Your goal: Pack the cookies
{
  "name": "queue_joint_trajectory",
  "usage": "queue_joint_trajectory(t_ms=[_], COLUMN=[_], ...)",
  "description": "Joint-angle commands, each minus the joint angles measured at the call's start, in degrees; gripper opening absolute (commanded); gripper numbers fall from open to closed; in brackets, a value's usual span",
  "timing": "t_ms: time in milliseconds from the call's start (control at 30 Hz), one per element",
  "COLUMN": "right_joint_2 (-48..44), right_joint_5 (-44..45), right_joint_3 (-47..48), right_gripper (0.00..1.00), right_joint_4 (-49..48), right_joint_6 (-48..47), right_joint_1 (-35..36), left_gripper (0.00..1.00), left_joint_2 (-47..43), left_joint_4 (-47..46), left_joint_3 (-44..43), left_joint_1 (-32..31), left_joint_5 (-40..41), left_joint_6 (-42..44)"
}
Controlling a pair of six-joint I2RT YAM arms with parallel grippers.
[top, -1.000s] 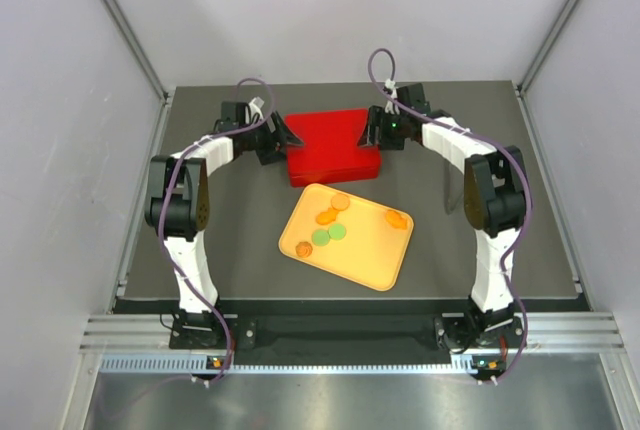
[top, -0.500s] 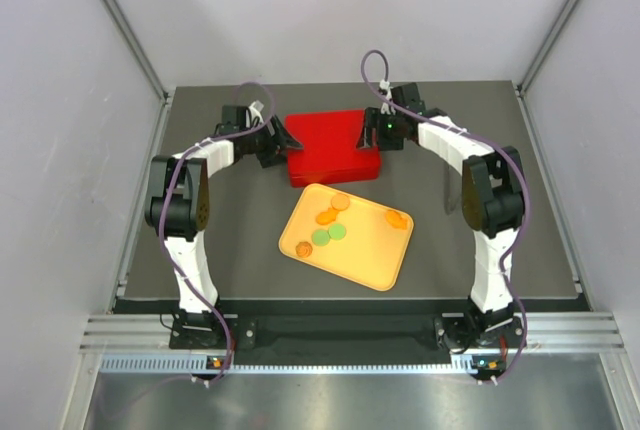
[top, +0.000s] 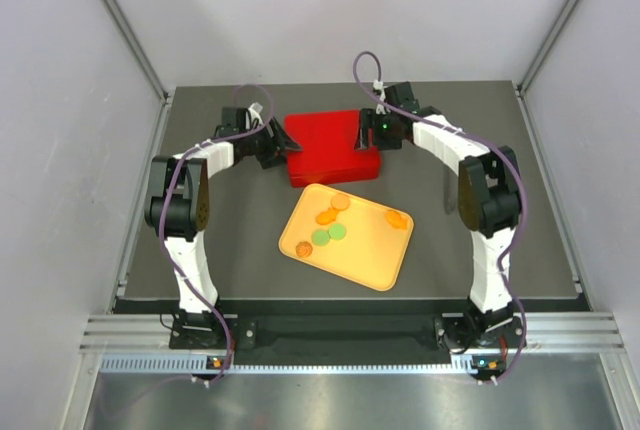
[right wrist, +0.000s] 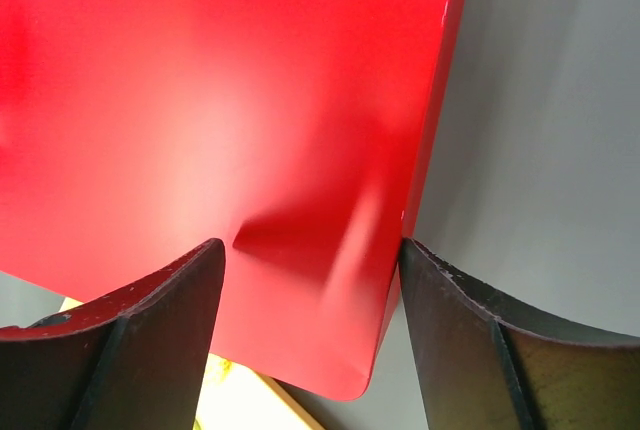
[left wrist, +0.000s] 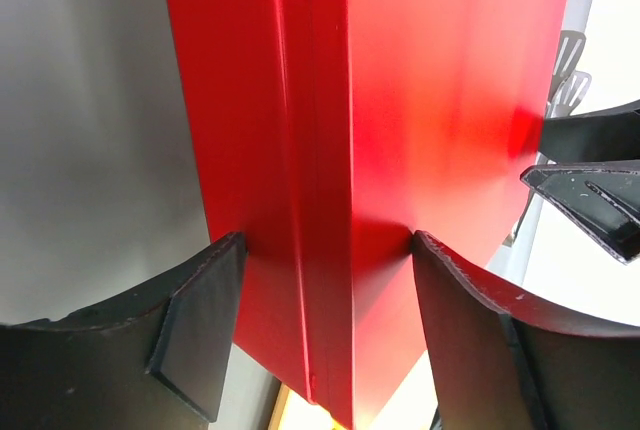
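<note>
Several cookies lie on a yellow tray [top: 385,260]: orange ones [top: 340,201] [top: 397,218] and two green ones [top: 321,238]. Behind the tray stands a closed red box [top: 330,155]. My left gripper [top: 282,140] is at the box's left end. In the left wrist view [left wrist: 325,250] its fingers touch the box [left wrist: 420,100] on both sides, one on the side wall and one on the lid. My right gripper [top: 362,133] is at the box's right end. In the right wrist view [right wrist: 310,250] its fingers bracket the near corner of the box [right wrist: 250,100].
The dark table [top: 480,250] is walled by pale panels on three sides. The tray sits just in front of the red box, its back corner close to the box's front wall. A metal rail [top: 330,335] runs along the near edge.
My right gripper has moved a little left, further onto the right end of the red box. My left gripper and the cookies have stayed where they were.
</note>
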State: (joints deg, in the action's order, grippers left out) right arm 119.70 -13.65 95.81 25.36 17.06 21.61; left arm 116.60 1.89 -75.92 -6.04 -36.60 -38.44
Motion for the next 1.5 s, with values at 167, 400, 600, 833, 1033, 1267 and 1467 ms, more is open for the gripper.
queue_joint_trajectory(t_ms=[167,400,600,833,1033,1267,1467], right_joint_2=[1.2,2.2,2.6,2.6,3.3,3.5,3.1], right_joint_5=[-1.9,0.1,2.0,3.7,5.1,5.5,5.6], right_joint_3=[3.7,5.0,4.6,4.6,4.7,2.3,-1.5], right_gripper=[0.72,0.74,0.75,0.79,0.8,0.78,0.77], right_joint_4=[-0.5,1.6,2.1,2.8,3.7,2.9,1.0], right_joint_6=[-1.2,-2.0,-2.8,-3.7,-4.1,-3.4,-2.4], right_joint_1=[4.0,5.4,6.8,8.4,9.6,9.6,9.2], left_gripper=[0.66,0.6,0.53,0.43,0.37,0.32,0.25], left_joint_2=[-1.9,-1.6,-1.5,-0.8,-0.4,0.4,0.6], left_joint_4=[-4.0,-4.5,-5.2,-5.0,-5.1,-5.1,-6.1], left_joint_3=[1.5,2.4,4.4,5.7,7.1,8.5,10.7], left_joint_1=[-1.7,-2.1,-2.6,-2.9,-4.1,-4.9,-5.7], left_joint_5=[-2.5,-2.1,-1.3,-1.1,0.7,2.8,4.8], left_joint_6=[-1.5,-2.0,-2.0,-2.0,-2.3,-2.3,-3.0])
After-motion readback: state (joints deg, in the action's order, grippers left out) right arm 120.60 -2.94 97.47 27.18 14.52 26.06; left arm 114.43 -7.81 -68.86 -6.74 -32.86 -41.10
